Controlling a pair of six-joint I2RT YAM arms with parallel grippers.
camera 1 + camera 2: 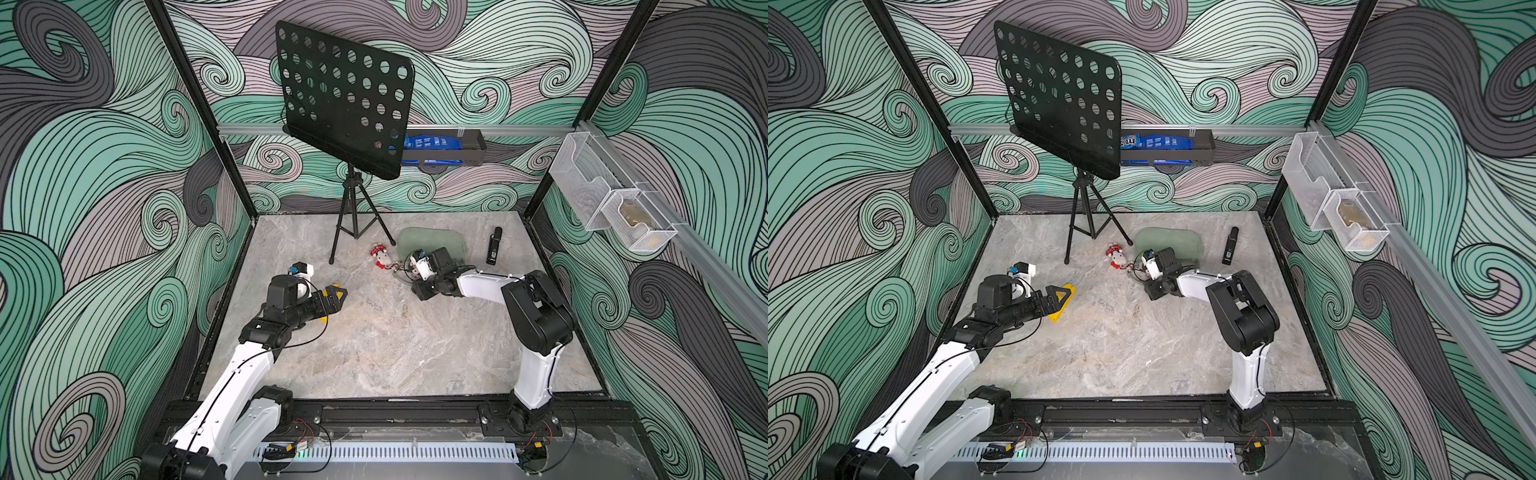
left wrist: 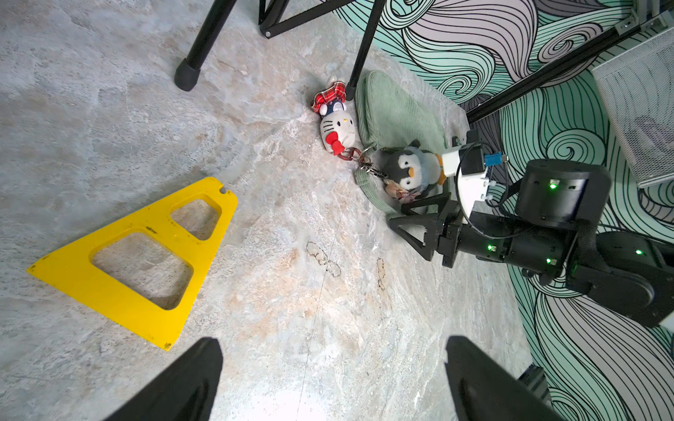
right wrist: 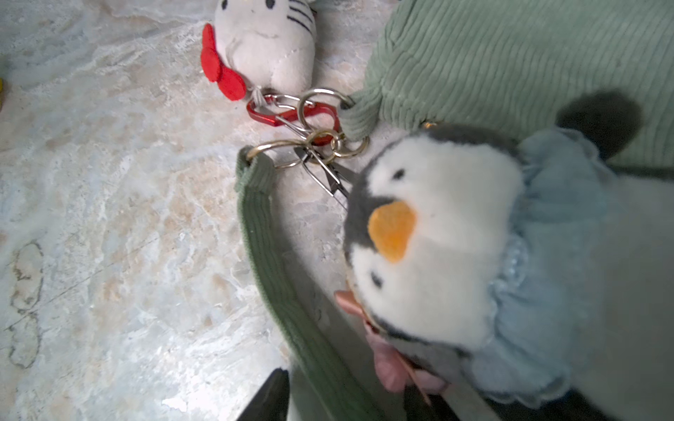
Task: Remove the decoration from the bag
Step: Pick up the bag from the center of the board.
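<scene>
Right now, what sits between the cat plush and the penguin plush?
A red carabiner and tangled metal rings, hooked to the bag; clearest in the right wrist view.

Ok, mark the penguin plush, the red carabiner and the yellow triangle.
penguin plush (image 3: pixel 437 233): right wrist view, on its white face.
red carabiner (image 3: pixel 263 118): right wrist view, on its closed red end.
yellow triangle (image 2: pixel 109 291): left wrist view, on the solid band along its long edge.

Top views: stereo head sat high over the front edge, angled down at the back wall (image 1: pixel 478 75); both took in the whole table (image 1: pixel 374 353). L wrist cam looked low across it at the right arm (image 2: pixel 547 218), mid range. R wrist cam was v. close on the penguin plush (image 3: pixel 437 237); L wrist caught it too.
</scene>
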